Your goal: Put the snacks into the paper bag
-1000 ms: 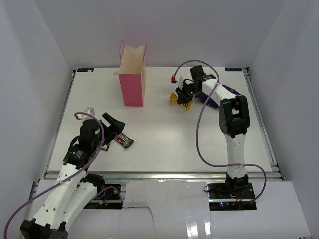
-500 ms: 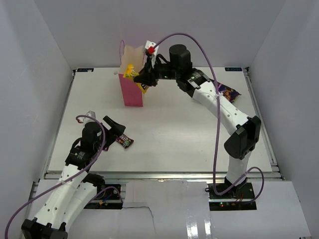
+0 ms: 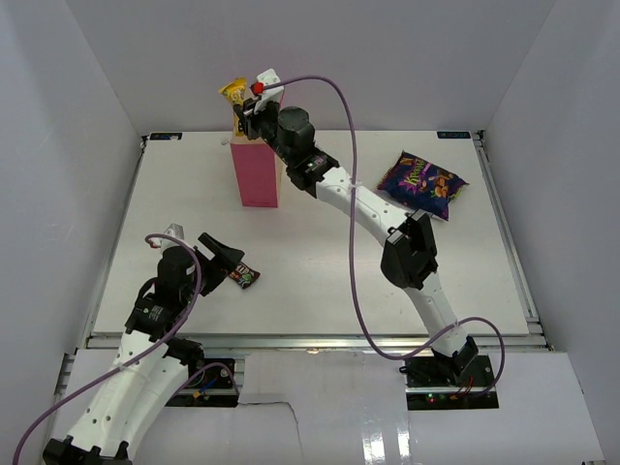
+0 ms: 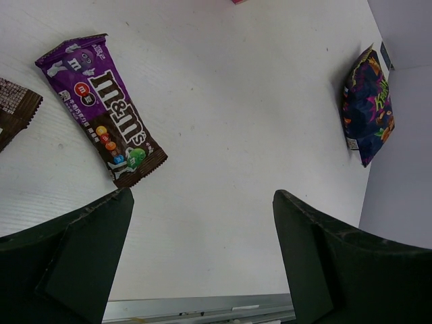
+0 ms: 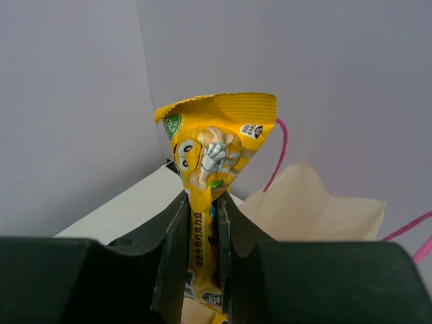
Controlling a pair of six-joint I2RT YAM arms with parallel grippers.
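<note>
The pink paper bag (image 3: 256,175) stands upright at the back left. My right gripper (image 3: 240,107) is shut on a yellow candy packet (image 3: 232,90) and holds it above the bag's top. The right wrist view shows the packet (image 5: 217,148) pinched between the fingers of that gripper (image 5: 202,209), with the bag's cream inside (image 5: 317,209) behind and below. My left gripper (image 3: 227,256) is open and empty beside a dark purple candy packet (image 3: 242,275). The left wrist view shows that packet (image 4: 101,108) beyond the left gripper (image 4: 202,250). The larger blue-purple snack bag (image 3: 421,184) lies at the back right.
A second brown packet (image 4: 13,111) shows at the left edge of the left wrist view. The blue-purple snack bag (image 4: 368,104) lies near the right wall. The bag's pink handle (image 5: 280,155) loops up behind the yellow packet. White walls enclose the table.
My right arm lifted the yellow packet from the table right of the bag and swung it left and up over the bag's top. The left arm barely moved.
</note>
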